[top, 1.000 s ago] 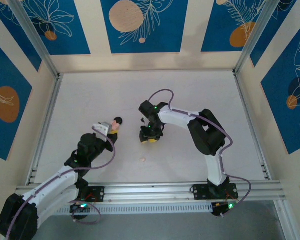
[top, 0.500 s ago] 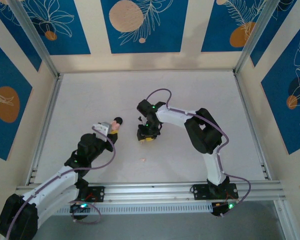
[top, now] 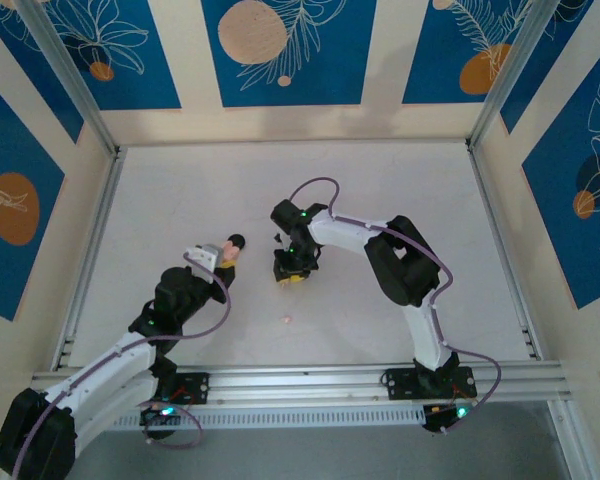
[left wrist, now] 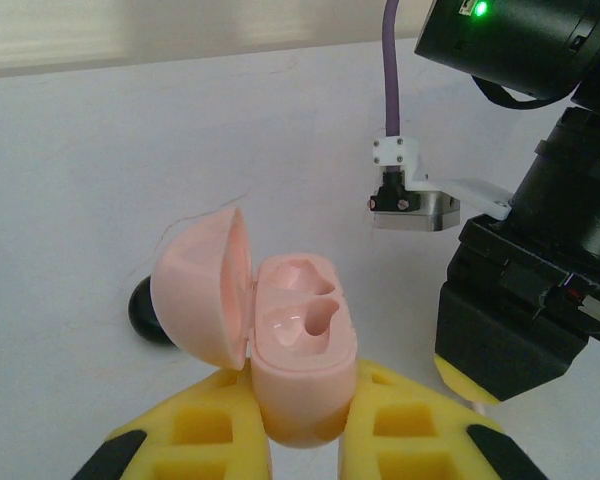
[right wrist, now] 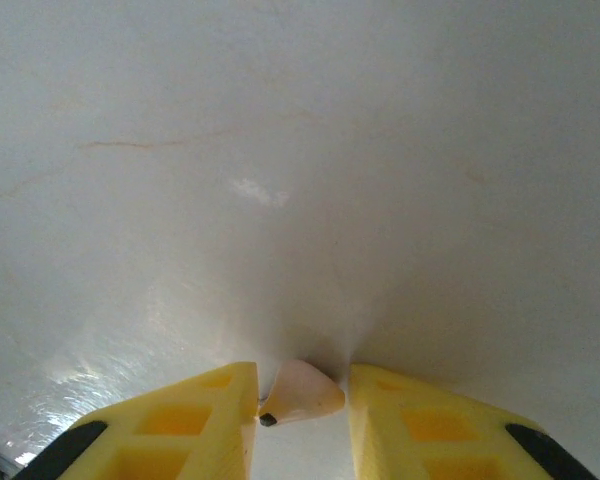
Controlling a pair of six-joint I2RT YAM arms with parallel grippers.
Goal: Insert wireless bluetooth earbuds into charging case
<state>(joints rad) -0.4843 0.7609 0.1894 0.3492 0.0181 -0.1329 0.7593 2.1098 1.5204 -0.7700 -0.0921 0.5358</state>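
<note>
From above, the left hand holds the pink case just beside a black case, while the right hand is pressed down to the white desk; a loose pink earbud lies apart, nearer the bases. Blue panels printed with leaves and orange discs wall in the space. The left wrist view shows yellow fingers clamped tight on the case's base, its lid swung open and both wells apparently empty. In the right wrist view the fingers have narrowed onto a pale pink earbud lying on the glossy desk, seemingly pinching it from both sides. The pick-up looks to be the step in hand; next the bud needs lifting, carrying across and seating stem-down in a well.
</note>
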